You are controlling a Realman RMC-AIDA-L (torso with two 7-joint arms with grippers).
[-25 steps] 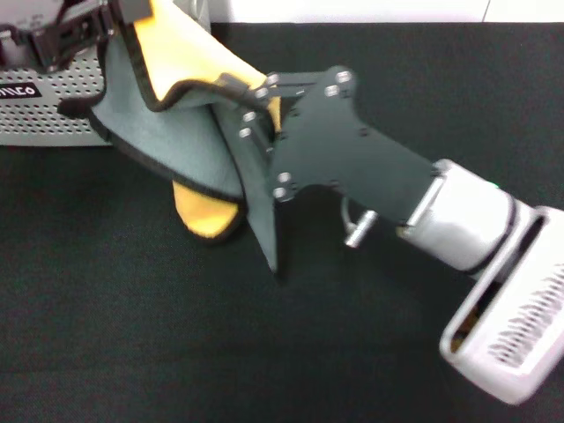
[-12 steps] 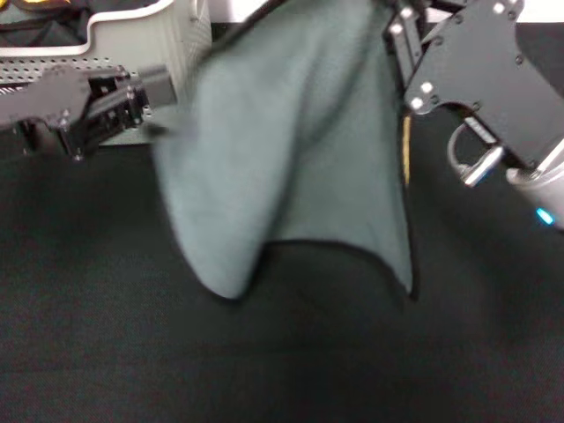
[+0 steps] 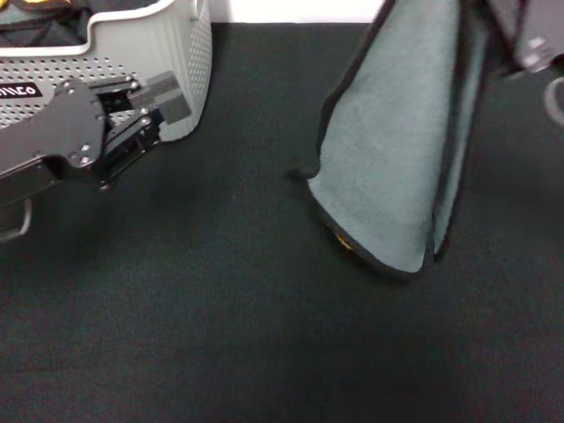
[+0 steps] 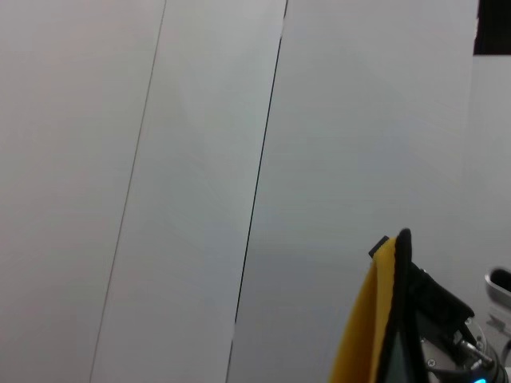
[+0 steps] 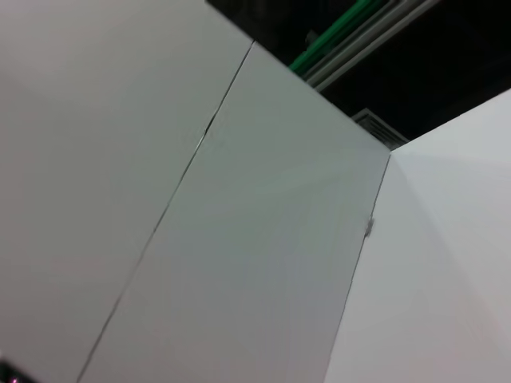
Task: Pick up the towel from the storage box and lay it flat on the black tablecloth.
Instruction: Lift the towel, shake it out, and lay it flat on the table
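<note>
The towel [image 3: 392, 159] hangs at the right of the head view, grey-green face toward me, with a bit of yellow at its lower fold. Its lower end reaches the black tablecloth [image 3: 220, 308]. It hangs from my right gripper [image 4: 411, 271], which is shut on its upper edge; the left wrist view shows the yellow face [image 4: 375, 319] there. In the head view only part of that gripper's body [image 3: 529, 40] shows at the top right. My left gripper [image 3: 150, 110] is open and empty, just in front of the storage box [image 3: 150, 44].
The box has a black label [image 3: 18, 90] on its front wall and holds another yellow-and-black cloth [image 3: 35, 4] at the top left edge. Black cloth lies bare between the box and the hanging towel, and across the near side.
My left gripper has let go of the towel and moved down a little. My right gripper has carried the towel right and up, so it now hangs narrow from that hand alone.
</note>
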